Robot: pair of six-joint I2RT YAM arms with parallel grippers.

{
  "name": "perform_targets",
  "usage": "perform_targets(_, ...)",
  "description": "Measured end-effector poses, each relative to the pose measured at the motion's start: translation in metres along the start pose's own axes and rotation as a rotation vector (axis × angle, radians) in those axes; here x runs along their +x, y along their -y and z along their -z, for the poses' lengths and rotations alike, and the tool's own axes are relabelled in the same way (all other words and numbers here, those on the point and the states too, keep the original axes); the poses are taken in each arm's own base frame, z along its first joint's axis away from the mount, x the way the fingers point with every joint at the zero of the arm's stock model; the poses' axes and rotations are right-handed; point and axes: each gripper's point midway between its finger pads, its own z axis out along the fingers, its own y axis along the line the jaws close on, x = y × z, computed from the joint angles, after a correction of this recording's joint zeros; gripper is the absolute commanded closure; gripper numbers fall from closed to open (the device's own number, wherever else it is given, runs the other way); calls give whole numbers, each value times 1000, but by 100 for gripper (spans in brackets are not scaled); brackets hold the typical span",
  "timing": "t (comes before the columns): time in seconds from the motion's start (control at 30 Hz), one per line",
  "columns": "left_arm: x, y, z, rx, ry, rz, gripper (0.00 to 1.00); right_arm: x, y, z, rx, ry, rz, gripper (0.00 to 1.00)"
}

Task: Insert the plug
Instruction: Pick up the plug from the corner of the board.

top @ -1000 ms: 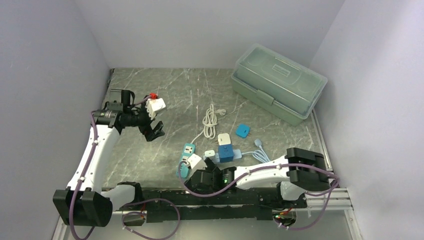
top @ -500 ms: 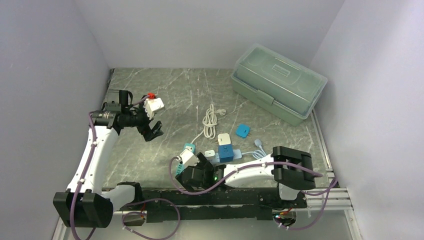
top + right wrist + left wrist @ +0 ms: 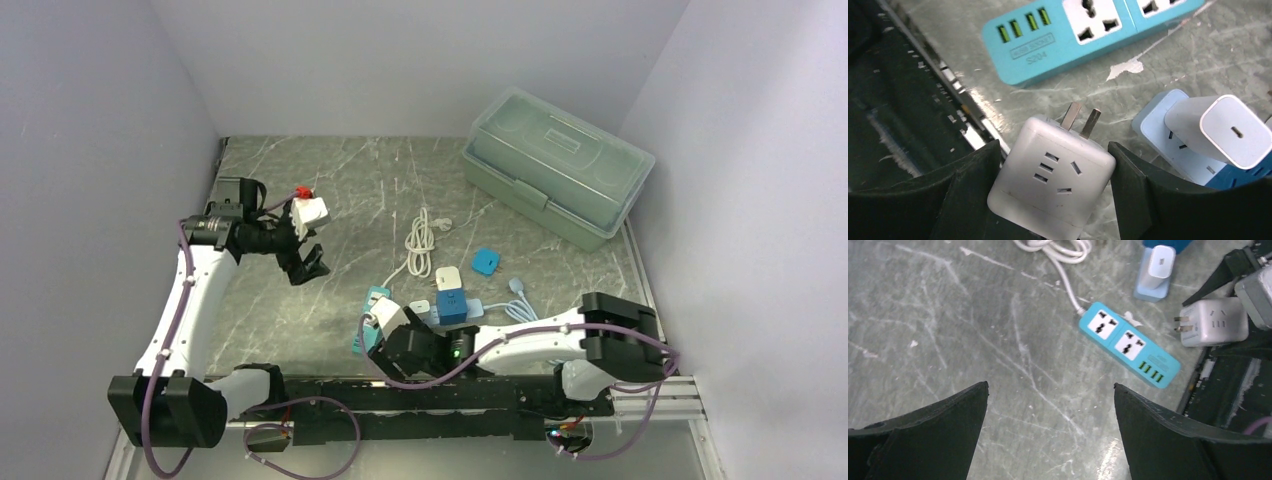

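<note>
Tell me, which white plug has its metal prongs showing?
The white cube within the right gripper, prongs pointing at the teal power strip. The white plug beside it stands in a pale blue block.

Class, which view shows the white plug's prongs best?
The right wrist view: the white plug fills the lower middle of the frame, both prongs sharp. The left wrist view shows it small; in the top view its prongs can't be made out.

Marbled table with box, power strip, coiled cable

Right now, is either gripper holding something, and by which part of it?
The right gripper holds the white adapter plug by two opposite sides of its body. The left gripper holds nothing.
</note>
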Motion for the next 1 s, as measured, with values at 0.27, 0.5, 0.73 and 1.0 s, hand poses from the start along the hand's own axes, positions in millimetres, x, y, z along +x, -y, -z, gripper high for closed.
perform_targets(0.27, -22, 49, 16, 218, 115, -224, 0, -58, -28, 59, -278, 162, 182, 79)
perform_targets(0.5, -42, 91, 47, 64, 282, -735, 0, -159, -34, 121, -550, 408, 238, 78)
perform_targets(0.73, -60, 123, 67, -68, 402, -1155, 0, -202, -53, 160, -789, 506, 319, 77)
perform_targets(1.0, -55, 125, 61, -1, 406, -1150, 0, -199, -73, 155, -949, 432, 362, 78)
